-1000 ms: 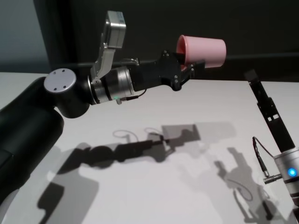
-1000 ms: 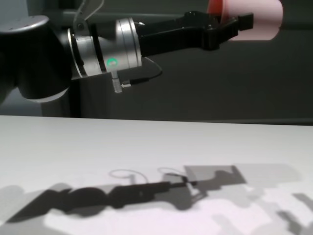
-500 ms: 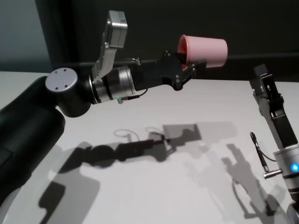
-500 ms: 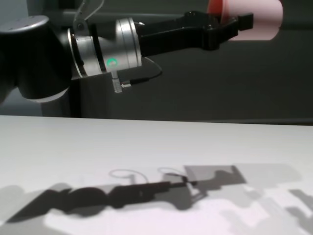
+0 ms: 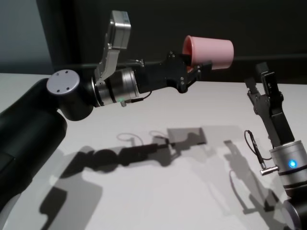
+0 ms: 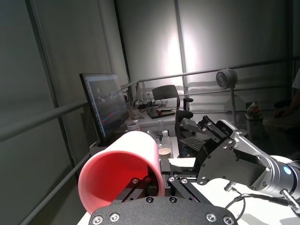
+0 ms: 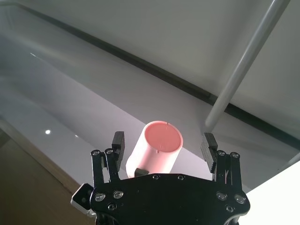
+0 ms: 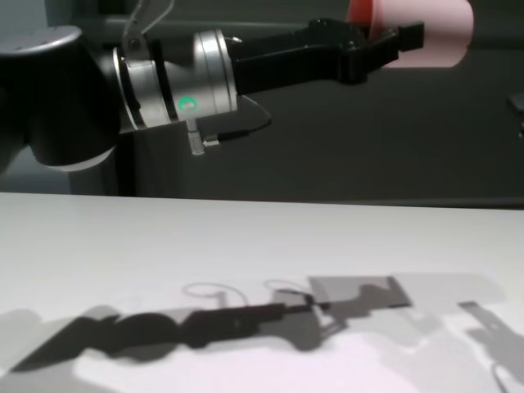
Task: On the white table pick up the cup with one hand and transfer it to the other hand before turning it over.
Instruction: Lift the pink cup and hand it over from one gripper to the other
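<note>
the right gripper [image 5: 261,82] had risen toward frame centre, jaws apart, nearing the cup [image 5: 211,51] (clamped in the left gripper [image 5: 195,67] at upper centre); handover looked imminent.

pink cup [image 5: 211,51] lies sideways (rim pincer-clamped) high above white table [image 5: 158,191].

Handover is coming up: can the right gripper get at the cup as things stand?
Probably yes. The left gripper holds the cup sideways by its rim, base end free; the right gripper is open, lined up with that base, nothing between.
</note>
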Robot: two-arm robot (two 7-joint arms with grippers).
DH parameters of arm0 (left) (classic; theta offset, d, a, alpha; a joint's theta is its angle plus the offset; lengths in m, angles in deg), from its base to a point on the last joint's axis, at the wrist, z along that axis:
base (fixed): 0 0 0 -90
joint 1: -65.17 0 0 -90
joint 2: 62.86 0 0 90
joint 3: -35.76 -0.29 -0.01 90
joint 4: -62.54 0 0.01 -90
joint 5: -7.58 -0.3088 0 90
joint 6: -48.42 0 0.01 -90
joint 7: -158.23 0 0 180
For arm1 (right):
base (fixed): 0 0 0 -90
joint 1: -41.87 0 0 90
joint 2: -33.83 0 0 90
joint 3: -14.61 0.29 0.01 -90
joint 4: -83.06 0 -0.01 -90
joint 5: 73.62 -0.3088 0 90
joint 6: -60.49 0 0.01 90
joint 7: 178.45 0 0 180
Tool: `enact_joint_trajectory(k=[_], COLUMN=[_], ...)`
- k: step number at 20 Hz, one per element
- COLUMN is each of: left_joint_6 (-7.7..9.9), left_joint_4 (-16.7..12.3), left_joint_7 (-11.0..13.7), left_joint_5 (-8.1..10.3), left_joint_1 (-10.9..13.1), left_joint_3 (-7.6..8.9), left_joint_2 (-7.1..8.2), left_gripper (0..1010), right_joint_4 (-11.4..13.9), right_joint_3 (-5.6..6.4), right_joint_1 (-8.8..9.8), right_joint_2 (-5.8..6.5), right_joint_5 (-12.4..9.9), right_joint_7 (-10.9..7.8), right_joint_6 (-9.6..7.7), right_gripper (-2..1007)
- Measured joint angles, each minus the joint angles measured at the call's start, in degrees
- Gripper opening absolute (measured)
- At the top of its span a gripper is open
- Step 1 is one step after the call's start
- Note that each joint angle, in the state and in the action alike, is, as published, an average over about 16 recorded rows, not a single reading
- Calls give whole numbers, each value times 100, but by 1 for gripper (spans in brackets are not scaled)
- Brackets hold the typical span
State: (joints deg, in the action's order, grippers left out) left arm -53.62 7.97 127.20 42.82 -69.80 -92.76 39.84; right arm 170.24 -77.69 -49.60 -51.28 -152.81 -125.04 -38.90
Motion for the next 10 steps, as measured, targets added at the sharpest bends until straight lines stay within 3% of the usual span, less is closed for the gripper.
enact_joint_trajectory(k=[10], left_joint_6=[0], left_joint_4=[0], left_joint_7=[0], left_joint_5=[0], left_joint_1=[0], left_joint_3=[0], left_joint_2=[0], left_gripper=[49], right_joint_4=[-479], right_joint_3=[-213], right_joint_1=[-456], right_joint_2=[17], right_joint_5=[-170], right_joint_7=[-212], right_joint_6=[-28], right_gripper=[1002])
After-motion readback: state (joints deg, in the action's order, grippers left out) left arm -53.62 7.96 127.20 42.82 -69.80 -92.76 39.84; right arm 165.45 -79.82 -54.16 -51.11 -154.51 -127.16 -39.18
